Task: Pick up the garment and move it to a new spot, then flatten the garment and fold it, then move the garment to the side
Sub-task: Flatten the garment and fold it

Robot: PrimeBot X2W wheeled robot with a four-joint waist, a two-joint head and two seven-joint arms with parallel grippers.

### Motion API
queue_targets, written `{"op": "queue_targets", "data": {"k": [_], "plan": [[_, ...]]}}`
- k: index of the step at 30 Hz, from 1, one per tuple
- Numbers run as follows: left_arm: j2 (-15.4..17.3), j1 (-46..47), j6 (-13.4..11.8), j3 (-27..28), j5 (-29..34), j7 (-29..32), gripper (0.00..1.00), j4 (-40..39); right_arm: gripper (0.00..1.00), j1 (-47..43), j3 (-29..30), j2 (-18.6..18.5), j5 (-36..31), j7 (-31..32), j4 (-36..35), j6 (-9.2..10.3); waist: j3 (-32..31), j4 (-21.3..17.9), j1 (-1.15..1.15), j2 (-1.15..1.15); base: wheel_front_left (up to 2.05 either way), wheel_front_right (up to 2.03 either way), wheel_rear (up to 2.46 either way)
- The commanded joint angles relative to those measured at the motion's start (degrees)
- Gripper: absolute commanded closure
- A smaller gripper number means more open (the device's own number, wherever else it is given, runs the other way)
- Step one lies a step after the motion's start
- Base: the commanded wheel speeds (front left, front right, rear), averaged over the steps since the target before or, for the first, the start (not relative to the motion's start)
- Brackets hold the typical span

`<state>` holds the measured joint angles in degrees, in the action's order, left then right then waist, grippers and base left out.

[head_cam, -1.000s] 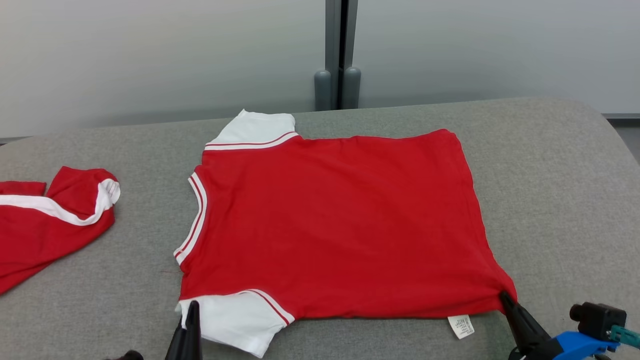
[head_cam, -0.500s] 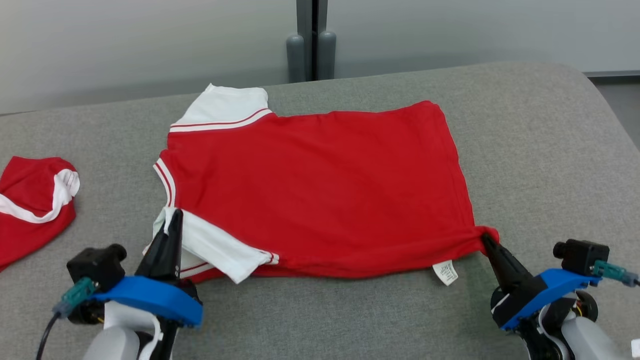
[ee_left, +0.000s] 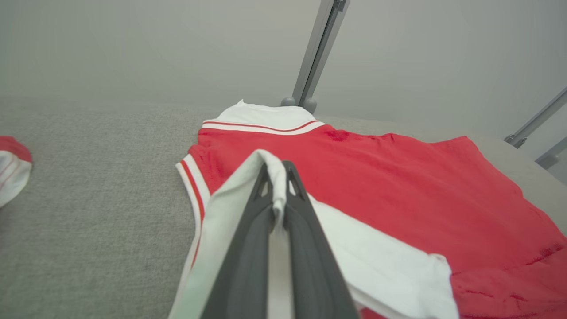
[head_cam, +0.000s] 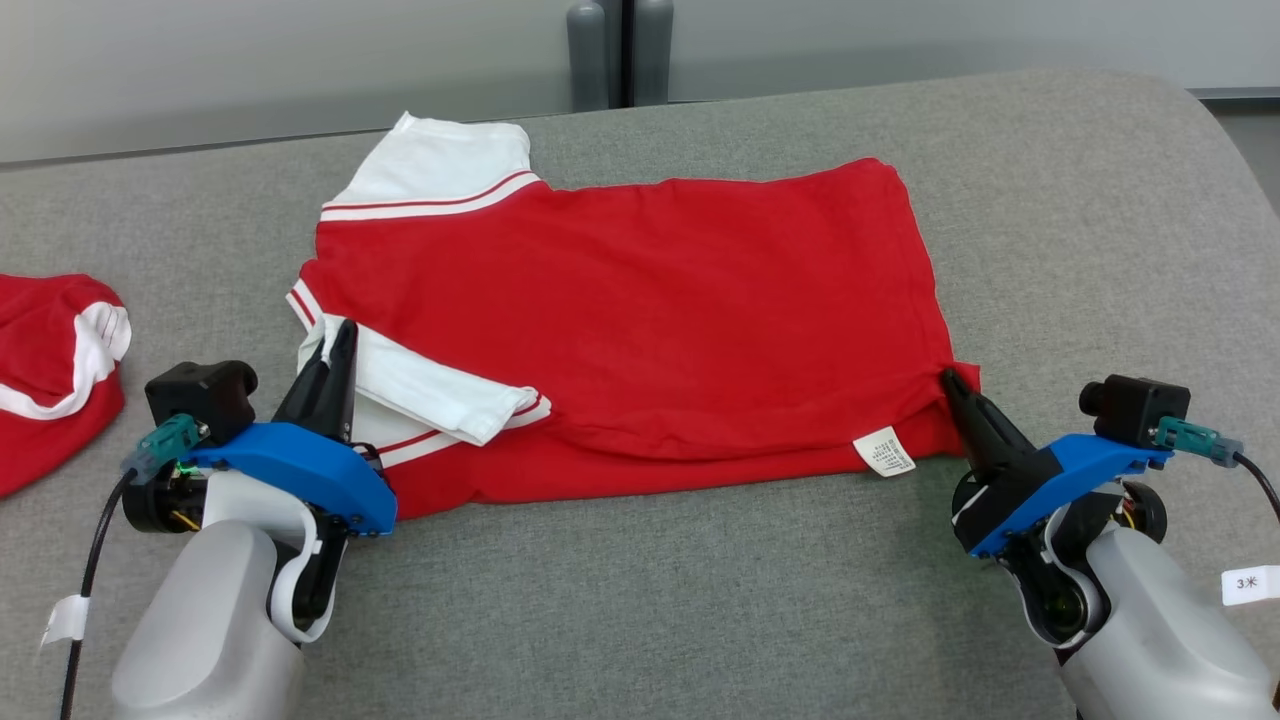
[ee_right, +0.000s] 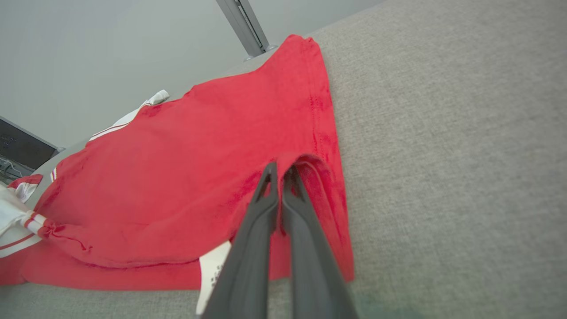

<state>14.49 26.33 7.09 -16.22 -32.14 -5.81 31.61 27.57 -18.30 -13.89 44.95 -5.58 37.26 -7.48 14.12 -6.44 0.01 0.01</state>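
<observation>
The red garment (head_cam: pixel 650 300) lies spread across the centre of the grey bench (head_cam: pixel 700 620). The left claw (head_cam: pixel 338 340), at lower left, pinches its white near sleeve (head_cam: pixel 440 395). The right claw (head_cam: pixel 948 380), at lower right, pinches the hem corner (head_cam: pixel 968 372), likely so the near edge folds over evenly.

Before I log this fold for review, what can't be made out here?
- Print on the white care label: too small in the head view; right wrist view, partly behind the right gripper.
- Second red-and-white garment: cut off by the head view's left edge.
- White sleeve of the red T-shirt: partly behind the left gripper, left wrist view.
</observation>
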Motion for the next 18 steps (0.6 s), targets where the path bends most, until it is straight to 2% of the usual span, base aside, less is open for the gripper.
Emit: {"op": "queue_targets", "data": {"k": [1,2,9,18], "plan": [[0.02,1.83,0.29,-0.60,0.44,-1.85,0.60,2.38,0.78,1.49,-0.66,0.01,0.48,-1.30,1.17,-0.03,0.25,0.08,-0.01,-0.01,0.00,0.00,0.00],[-0.13,2.29,0.34,-0.90,0.53,-2.74,0.00,3.78,0.00,1.79,-1.18,-0.02,0.53,-2.09,1.56,-0.03,0.26,0.10,-0.01,-0.01,0.00,0.00,0.00],[-0.10,1.40,0.48,-2.40,0.14,-7.98,0.00,8.49,0.00,-0.22,-4.11,-2.26,0.18,-6.77,3.79,-0.03,-1.02,1.03,-0.01,-0.01,0.00,0.00,0.00],[0.69,-5.03,0.52,-2.46,-0.56,-9.07,0.00,9.66,0.00,-3.13,-5.78,-4.89,-1.16,-8.59,5.53,-0.03,-2.16,1.99,-0.01,-0.01,0.00,0.00,0.00]]}}
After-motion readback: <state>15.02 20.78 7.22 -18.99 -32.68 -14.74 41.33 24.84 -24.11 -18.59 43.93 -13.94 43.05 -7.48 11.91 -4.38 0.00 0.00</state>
